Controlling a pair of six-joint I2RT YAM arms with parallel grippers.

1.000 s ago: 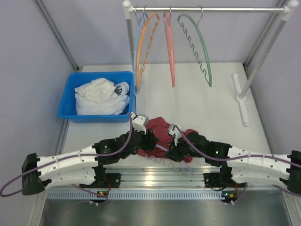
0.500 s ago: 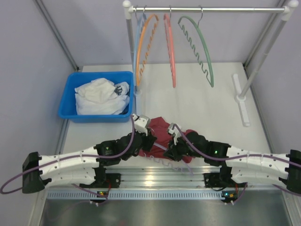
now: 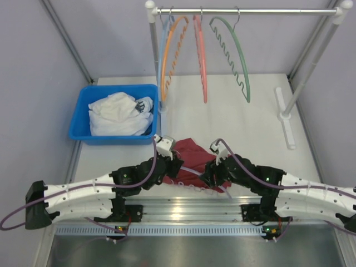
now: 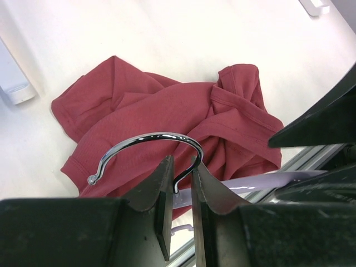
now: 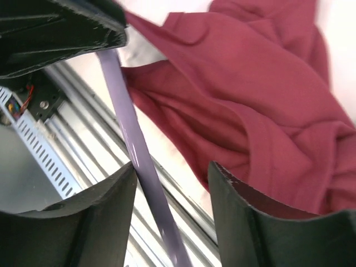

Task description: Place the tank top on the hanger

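Observation:
The maroon tank top [image 3: 192, 158] lies crumpled on the table near the front edge, between my two grippers. It also shows in the left wrist view [image 4: 167, 117] and the right wrist view [image 5: 261, 94]. My left gripper [image 4: 182, 183] is shut on the neck of the lavender hanger [image 4: 261, 181], just below its metal hook [image 4: 150, 142]. The hanger's arm [image 5: 136, 150] runs over the table's front edge. My right gripper [image 5: 169, 192] is open, its jaws either side of that arm, empty, beside the tank top's lower edge.
A blue bin [image 3: 83, 114] with a white cloth [image 3: 117, 114] stands at the back left. A rail [image 3: 245, 10] at the back carries orange [image 3: 169, 50], salmon [image 3: 201, 55] and green [image 3: 233, 50] hangers. Its white foot [image 3: 286, 117] lies at the right.
My right gripper has drawn back to the right and let go of the hanger's arm. My left gripper has closed on the hanger. The tank top now shows more between them.

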